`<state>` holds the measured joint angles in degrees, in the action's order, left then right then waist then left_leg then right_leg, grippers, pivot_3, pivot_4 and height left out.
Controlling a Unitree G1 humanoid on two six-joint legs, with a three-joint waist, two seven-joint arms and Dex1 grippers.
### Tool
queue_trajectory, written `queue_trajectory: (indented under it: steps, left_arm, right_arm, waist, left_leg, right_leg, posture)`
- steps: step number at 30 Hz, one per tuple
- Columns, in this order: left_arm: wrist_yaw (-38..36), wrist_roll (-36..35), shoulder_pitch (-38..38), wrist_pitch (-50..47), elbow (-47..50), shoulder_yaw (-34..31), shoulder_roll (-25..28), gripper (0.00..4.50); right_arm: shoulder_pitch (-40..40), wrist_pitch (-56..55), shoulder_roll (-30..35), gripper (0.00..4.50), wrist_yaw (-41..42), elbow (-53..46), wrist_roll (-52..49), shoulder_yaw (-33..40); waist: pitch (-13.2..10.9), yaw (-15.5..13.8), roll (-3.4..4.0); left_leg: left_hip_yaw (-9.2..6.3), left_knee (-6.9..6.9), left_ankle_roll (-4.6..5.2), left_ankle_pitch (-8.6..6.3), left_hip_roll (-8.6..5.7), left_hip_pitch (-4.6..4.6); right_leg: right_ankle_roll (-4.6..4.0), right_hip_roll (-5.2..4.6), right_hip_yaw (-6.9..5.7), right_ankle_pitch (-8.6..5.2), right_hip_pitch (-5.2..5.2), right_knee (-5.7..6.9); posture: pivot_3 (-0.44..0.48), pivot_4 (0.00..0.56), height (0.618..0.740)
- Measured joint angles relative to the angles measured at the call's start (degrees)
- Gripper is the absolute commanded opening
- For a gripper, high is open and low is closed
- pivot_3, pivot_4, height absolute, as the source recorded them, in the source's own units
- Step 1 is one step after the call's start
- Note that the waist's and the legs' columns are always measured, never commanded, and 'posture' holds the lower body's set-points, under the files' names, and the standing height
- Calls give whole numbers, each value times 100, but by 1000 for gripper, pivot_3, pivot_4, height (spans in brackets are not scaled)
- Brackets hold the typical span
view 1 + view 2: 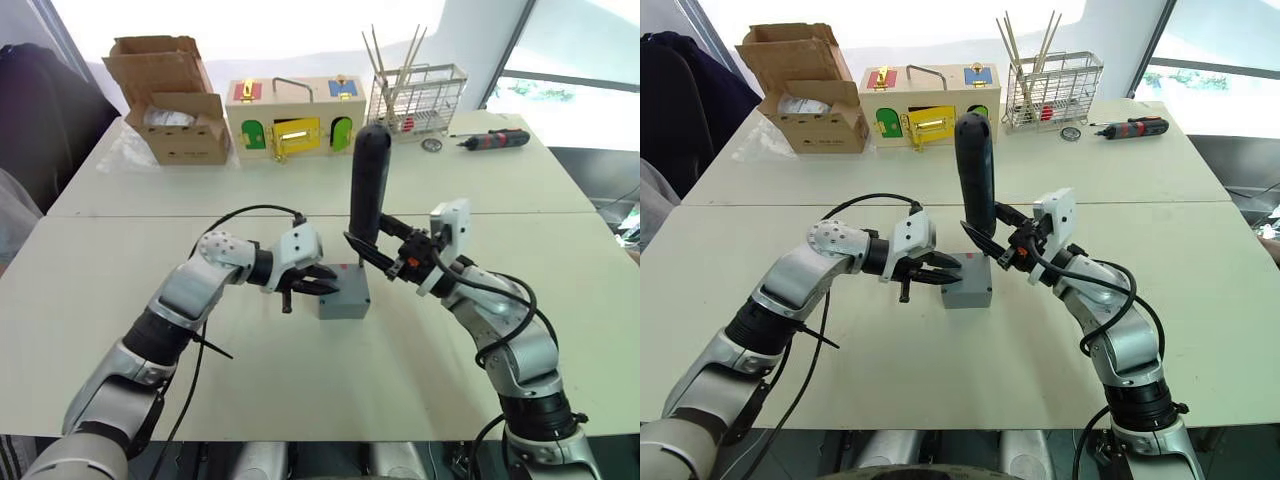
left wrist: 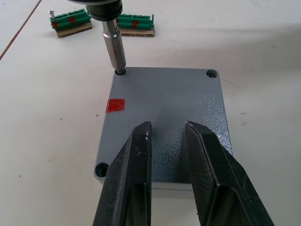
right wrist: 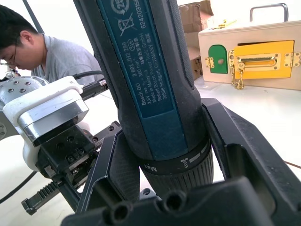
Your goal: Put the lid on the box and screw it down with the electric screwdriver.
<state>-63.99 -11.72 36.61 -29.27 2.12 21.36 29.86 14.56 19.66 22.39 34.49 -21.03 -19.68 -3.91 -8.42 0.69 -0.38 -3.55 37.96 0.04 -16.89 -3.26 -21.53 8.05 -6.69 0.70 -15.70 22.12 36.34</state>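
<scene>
Grey plastic lid (image 2: 164, 113) is already sitting flush on the box (image 1: 345, 297), mid-counter (image 1: 300, 380), between the two arms. Going left to right: cardboard box (image 1: 175, 110) at the far left back edge, then the wooden box with coloured doors (image 1: 295, 118), wire basket (image 1: 420, 100), and a small red-and-black screwdriver (image 1: 492, 140) far right.

Left gripper (image 1: 318, 283) is coming in from the box's left side, fingers (image 2: 127, 183) slightly parted, holding nothing and hovering over the lid's near edge; I judge it is steadying the box, though contact is not clear. A red mark (image 2: 115, 105) is showing on the lid top near the corner being worked.

Right gripper (image 1: 378, 252) is clamping the electric screwdriver (image 1: 367, 185) around its lower body, fingers closed on it. The tool's long axis is standing nearly upright, fat end up, bit (image 2: 114, 49) pointing down. In the left wrist view the bit tip is sitting in one corner screw hole, on the side away from the left fingers. Another far-corner hole (image 2: 212, 73) and one near-corner hole (image 2: 101, 169) are looking empty.

Judgement: the screw-down step is under way at the first corner; next move depends on keeping the bit vertical over that hole. Right arm is the one driving. Green terminal blocks (image 2: 135, 21) are lying on the counter beyond the box. A person (image 3: 33, 52) is sitting behind in the right wrist view.
</scene>
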Motion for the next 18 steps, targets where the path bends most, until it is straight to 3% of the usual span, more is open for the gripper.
queue_trajectory:
  steps: [18]
  left_arm:
    - [43, 43, -12, 67, -5, 25, -27, 1076]
  right_arm:
    - [-155, -140, -142, 1796, -88, 97, -145, 163]
  waist:
    - [5, -16, -7]
  left_leg:
    - [-3, -1, -1, 0, 0, 3]
  right_leg:
    - [0, -1, 0, 0, -13, -16]
  posture:
    - [0, 150, 731]
